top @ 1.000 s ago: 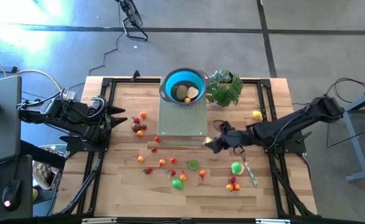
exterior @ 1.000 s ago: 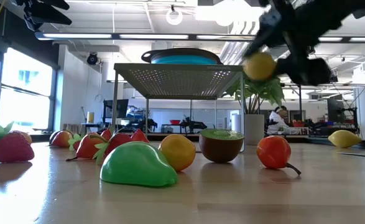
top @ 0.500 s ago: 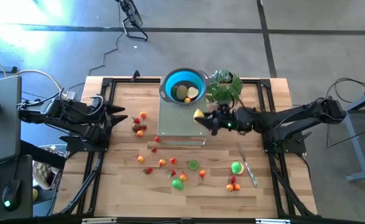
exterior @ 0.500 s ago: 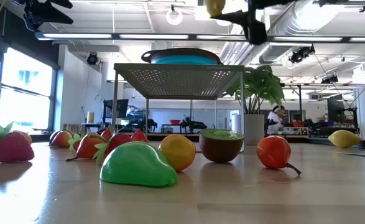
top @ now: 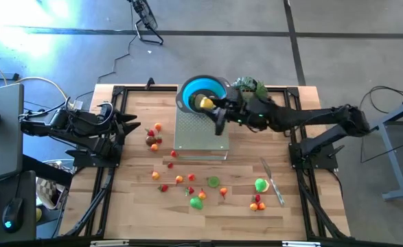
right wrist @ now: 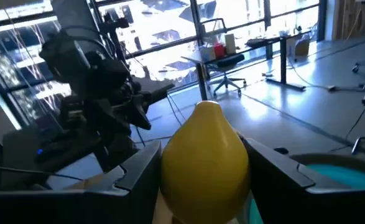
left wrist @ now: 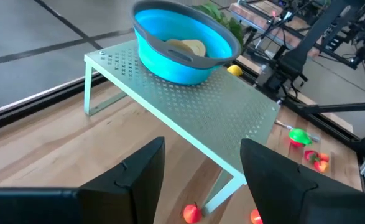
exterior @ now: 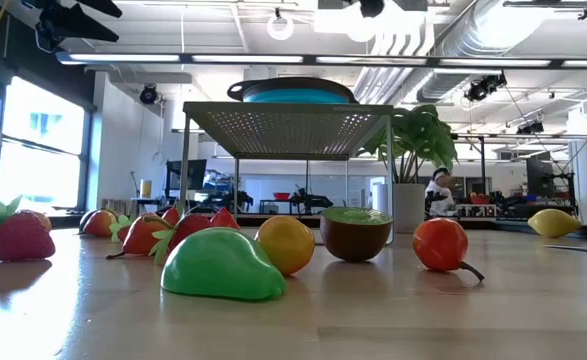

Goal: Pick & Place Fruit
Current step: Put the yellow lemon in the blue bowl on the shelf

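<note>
Fruit: small toy pieces [top: 179, 180] lie spread on the wooden surface [top: 139, 206], not yet picked up.
Left tool [top: 131, 127]: waits at the left edge, fingers apart and holding nothing, out of the way.
Blue bowl [top: 191, 88]: sits on a metal rack [top: 200, 134], raised so fruit can drop in (two pieces are inside).
Right tool [top: 211, 110]: squeezes a yellow fruit [top: 204, 103] from both sides, held over the bowl, likely ready to let go.

We see our right arm stretched across the table, its right gripper [top: 213, 108] clamped on a yellow fruit [right wrist: 204, 158]. Our left gripper [top: 134, 127] waits at the left edge, fingers apart.
</note>
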You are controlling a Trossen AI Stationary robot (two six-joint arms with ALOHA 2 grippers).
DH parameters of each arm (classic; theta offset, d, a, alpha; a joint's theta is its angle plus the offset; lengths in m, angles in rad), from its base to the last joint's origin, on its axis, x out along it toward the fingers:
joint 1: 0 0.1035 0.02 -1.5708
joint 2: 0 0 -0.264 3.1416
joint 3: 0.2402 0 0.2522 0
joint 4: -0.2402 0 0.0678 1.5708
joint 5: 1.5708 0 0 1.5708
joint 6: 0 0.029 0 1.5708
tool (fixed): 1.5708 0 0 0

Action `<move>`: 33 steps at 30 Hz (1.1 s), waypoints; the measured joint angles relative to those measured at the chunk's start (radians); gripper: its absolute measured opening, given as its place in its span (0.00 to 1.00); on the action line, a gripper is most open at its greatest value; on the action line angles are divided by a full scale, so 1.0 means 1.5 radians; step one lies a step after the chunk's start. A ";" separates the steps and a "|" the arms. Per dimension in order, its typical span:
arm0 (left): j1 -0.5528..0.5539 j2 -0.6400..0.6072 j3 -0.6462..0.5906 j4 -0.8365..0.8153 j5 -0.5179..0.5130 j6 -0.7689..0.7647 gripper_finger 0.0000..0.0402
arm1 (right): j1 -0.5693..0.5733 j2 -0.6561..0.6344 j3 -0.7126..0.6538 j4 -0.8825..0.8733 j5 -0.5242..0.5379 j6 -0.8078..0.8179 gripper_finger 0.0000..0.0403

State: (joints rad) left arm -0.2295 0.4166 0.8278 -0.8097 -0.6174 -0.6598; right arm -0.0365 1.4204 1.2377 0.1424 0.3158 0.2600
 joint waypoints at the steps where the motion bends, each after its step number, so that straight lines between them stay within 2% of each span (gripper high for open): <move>1: 0.000 0.000 0.000 0.000 0.000 0.000 0.51 | -0.006 0.019 0.020 -0.005 0.000 -0.019 0.49; 8: 0.000 0.000 0.000 -0.001 0.000 0.000 0.51 | -0.079 0.130 0.109 -0.085 0.017 -0.072 0.49; 14: 0.000 0.000 0.000 -0.004 -0.001 0.004 0.51 | -0.136 0.190 0.123 -0.107 0.012 -0.072 0.49; 25: 0.000 0.000 0.000 -0.006 -0.004 0.005 0.51 | -0.190 0.224 0.123 -0.117 0.010 -0.072 0.49; 33: 0.000 0.000 0.000 -0.006 -0.018 0.005 0.51 | -0.195 0.224 0.123 -0.160 0.010 -0.072 0.49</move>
State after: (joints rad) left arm -0.2295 0.4168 0.8280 -0.8185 -0.6445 -0.6518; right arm -0.3290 1.7561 1.4216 -0.0969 0.3302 0.1516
